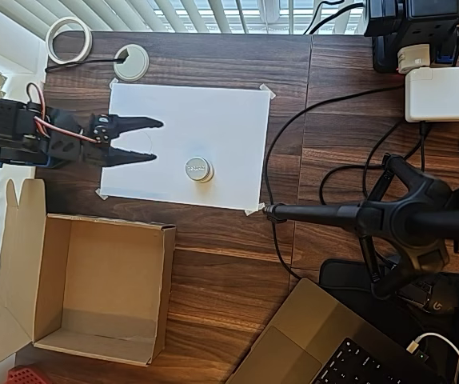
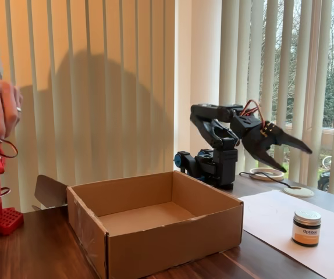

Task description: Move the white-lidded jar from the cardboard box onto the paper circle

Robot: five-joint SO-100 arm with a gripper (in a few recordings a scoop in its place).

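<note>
The white-lidded jar (image 1: 199, 169) (image 2: 306, 226) stands upright on the white paper sheet (image 1: 213, 120), in its lower middle part. The paper circle is too faint to make out on the sheet. My black gripper (image 1: 159, 141) (image 2: 298, 161) is open and holds nothing. It hangs in the air over the sheet's left side in the overhead view, a short way left of the jar and well above it. The cardboard box (image 1: 104, 228) (image 2: 173, 241) sits in front of the arm's base with its flaps open and nothing inside.
A white tape ring (image 1: 69, 38) and a white disc with a cable hole (image 1: 131, 62) lie beyond the sheet. A black tripod (image 1: 405, 216) with cables, a white charger (image 1: 442, 94) and a laptop (image 1: 333, 344) crowd the right side of the overhead view.
</note>
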